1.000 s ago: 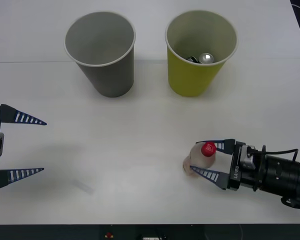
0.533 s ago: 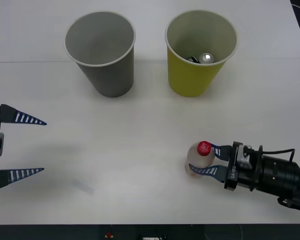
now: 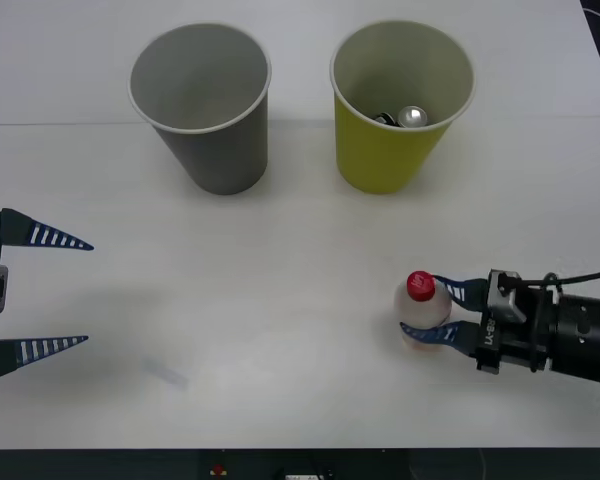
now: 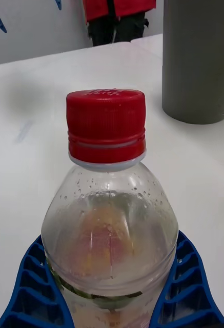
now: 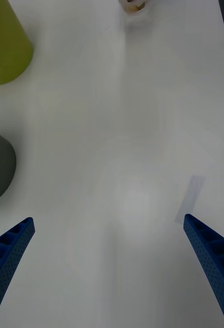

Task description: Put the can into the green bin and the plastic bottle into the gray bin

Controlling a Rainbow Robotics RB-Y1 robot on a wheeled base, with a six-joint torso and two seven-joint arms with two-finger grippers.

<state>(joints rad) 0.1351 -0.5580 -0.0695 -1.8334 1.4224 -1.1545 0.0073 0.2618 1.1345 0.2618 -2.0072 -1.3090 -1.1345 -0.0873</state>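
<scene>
Low at right — right gripper (image 3: 435, 311) around plastic bottle (image 3: 421, 312)

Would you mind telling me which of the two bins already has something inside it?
The green bin, the one on the robot's right, holds the can; the gray bin beside it looks empty.
</scene>
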